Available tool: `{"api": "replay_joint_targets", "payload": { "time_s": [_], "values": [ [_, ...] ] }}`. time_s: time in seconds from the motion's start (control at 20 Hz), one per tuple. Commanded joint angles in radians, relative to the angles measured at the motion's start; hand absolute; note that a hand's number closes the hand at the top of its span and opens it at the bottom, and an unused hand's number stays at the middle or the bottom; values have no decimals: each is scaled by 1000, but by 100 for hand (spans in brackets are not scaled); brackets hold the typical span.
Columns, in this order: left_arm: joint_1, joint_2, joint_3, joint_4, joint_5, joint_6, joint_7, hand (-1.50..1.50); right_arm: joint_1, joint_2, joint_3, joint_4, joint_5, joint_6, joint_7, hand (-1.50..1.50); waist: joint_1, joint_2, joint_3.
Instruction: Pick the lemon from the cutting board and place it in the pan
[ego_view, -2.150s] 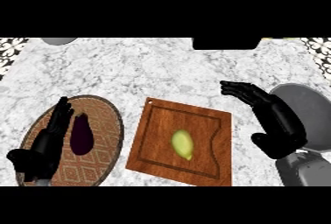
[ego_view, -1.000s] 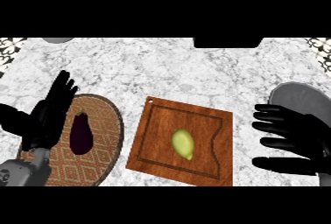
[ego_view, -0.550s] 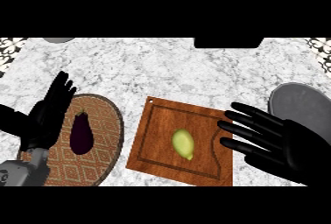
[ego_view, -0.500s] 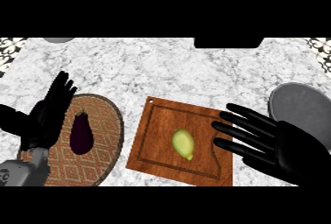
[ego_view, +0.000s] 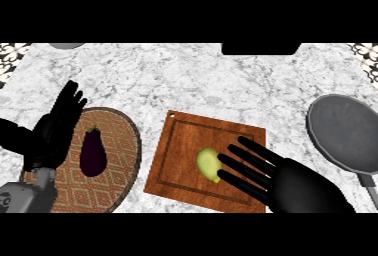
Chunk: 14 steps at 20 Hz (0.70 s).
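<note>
This is a kitchen. A marble-patterned worktop (ego_view: 199, 80), white with grey veins, fills the frame. At the centre lies a wooden cutting board (ego_view: 184, 165) with a lemon (ego_view: 207, 163) on it. On the right edge sits a grey pan (ego_view: 347, 132), its handle running toward the lower right. At the left a round woven mat (ego_view: 114, 160) carries a dark eggplant (ego_view: 93, 152). Patterned tile shows in the upper corners (ego_view: 363, 50), like a backsplash.

Marble counter (ego_view: 184, 80) bears cutting board (ego_view: 177, 175), pan (ego_view: 347, 132), mat (ego_view: 122, 150).
</note>
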Motion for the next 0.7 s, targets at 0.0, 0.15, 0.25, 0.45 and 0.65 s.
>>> {"api": "replay_joint_targets", "payload": {
  "time_s": [0.0,0.15,0.25,0.45,0.65],
  "values": [
    [-58,-58,-10,82,-56,8,-18,0,23,32,86,1,146,-12,42,-150,-4,2,1],
    [-3,-19,13,22,-27,-22,10,0,41,21,123,-70,288,-26,129,-150,-3,-1,0],
    [-32,2,51,-16,-14,-34,66,0,100,5,102,-102,299,-58,120,-150,-2,-1,1],
    [31,-44,51,-26,-41,-52,8,0,130,80,196,-92,437,-77,189,-150,0,0,1],
    [-17,-76,60,-9,-94,-51,51,0,147,123,215,-47,429,-119,147,-150,0,1,1]
  ]
}}
